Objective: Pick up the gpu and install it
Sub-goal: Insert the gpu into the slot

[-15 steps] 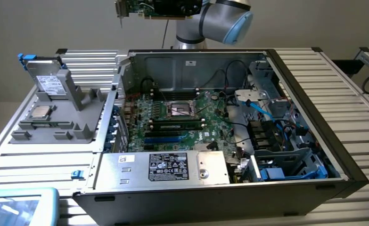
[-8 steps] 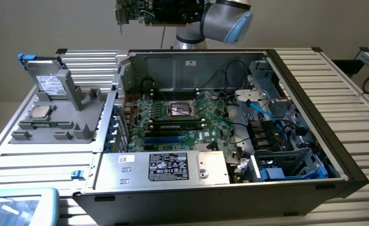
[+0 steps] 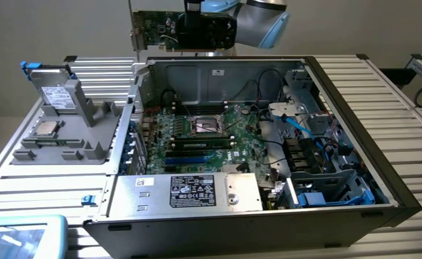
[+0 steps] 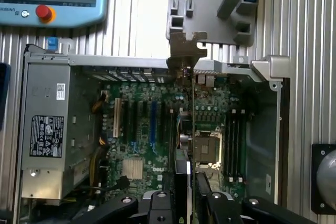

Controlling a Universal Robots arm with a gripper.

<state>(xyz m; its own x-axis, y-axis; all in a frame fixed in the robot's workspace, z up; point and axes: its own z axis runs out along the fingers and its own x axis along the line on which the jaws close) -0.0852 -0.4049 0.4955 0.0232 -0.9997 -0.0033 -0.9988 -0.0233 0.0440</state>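
The gripper [image 4: 187, 184] is pressed together on the gpu [image 3: 185, 31], which is pinched on edge and held high above the open computer case [image 3: 354, 108], clear of everything inside. The card is kept upright, presumably so that its lower connector edge can meet a slot squarely. Its silver bracket [image 4: 186, 45] is turned toward the case wall nearest the grey fixture [image 3: 67, 135], where a processor chip [image 3: 47, 128] lies. The motherboard [image 3: 196, 135] and its blue expansion slot [image 4: 153, 121] are seen below. The card is not yet seated.
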